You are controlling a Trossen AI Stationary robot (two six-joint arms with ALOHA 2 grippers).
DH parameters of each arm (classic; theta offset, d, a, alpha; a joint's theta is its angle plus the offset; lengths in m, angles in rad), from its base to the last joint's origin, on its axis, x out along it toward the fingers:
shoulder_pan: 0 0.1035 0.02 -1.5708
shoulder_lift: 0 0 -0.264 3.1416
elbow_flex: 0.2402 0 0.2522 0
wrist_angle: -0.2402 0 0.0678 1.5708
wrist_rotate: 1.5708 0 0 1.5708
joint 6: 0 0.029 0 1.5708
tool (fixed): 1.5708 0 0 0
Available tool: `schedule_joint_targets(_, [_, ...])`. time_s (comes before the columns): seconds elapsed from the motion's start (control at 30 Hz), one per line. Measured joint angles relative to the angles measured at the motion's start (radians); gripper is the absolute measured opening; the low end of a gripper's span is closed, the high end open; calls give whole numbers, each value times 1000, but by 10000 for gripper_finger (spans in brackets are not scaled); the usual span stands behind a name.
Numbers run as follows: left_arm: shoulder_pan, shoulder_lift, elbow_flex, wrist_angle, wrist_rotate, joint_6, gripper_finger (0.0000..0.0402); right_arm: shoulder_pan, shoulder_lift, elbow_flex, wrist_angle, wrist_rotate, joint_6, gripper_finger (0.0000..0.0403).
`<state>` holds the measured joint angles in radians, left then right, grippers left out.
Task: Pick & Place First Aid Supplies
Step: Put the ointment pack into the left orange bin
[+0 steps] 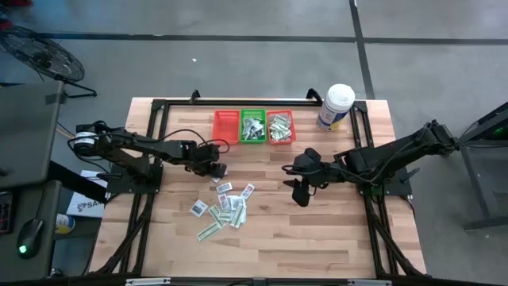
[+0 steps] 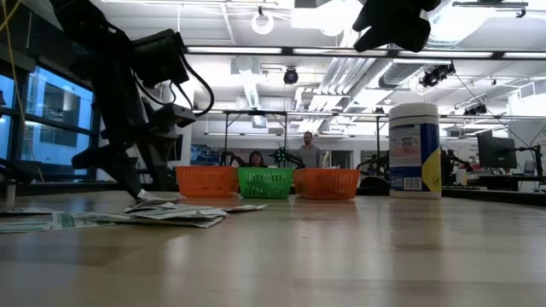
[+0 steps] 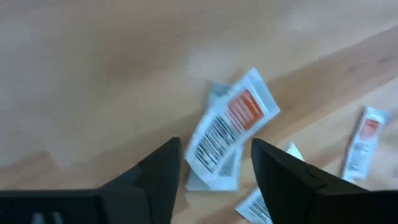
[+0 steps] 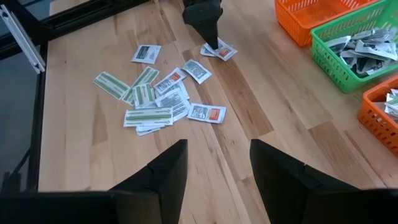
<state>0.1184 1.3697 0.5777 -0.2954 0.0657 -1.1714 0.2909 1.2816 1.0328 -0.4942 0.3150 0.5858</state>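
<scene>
Wooden table (image 1: 317, 238) with a black frame around its edge. Left arm (image 1: 135, 147) reaches in from the left side; right arm (image 1: 397, 155) comes in from the right side, raised above the bare wood. White tub (image 1: 336, 106) with a blue label stands upright at the far edge, right of the baskets. Three small mesh baskets in a row, touching: red basket (image 1: 226, 125), green basket (image 1: 253, 127) holding packets, red-orange basket (image 1: 281, 126) also holding packets. Left gripper (image 1: 216, 168) is down at the top end of the loose pile of packets (image 1: 226, 208), fingers (image 3: 158, 177) apart and straddling one white packet with an orange patch (image 3: 227, 127) that lies on top of another packet. Right gripper (image 1: 300, 191) hovers well right of the pile, fingers (image 4: 165, 171) spread, nothing between them.
</scene>
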Motion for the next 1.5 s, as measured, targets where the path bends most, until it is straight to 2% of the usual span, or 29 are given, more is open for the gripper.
schedule_joint_targets(0.27, [0, 0, 0, 3, 42, 8, 127, 0, 0, 0, 0, 9, 0, 168])
schedule_joint_targets(0.73, [-1, 0, 0, 1, 44, 11, 67, 0, 0, 0, -1, 8, -1, 168])
schedule_joint_targets(1.07, [-1, 0, 0, 1, 49, 17, 5, 0, 0, 0, -1, 8, -10, 168])
schedule_joint_targets(1.3, [-1, -7, 0, 1, 60, 42, 1, 0, 0, 0, -1, 8, -10, 168])
schedule_joint_targets(1.5, [-1, -85, 0, 2, 53, 41, 1, 0, 0, 0, -2, 8, -10, 168])
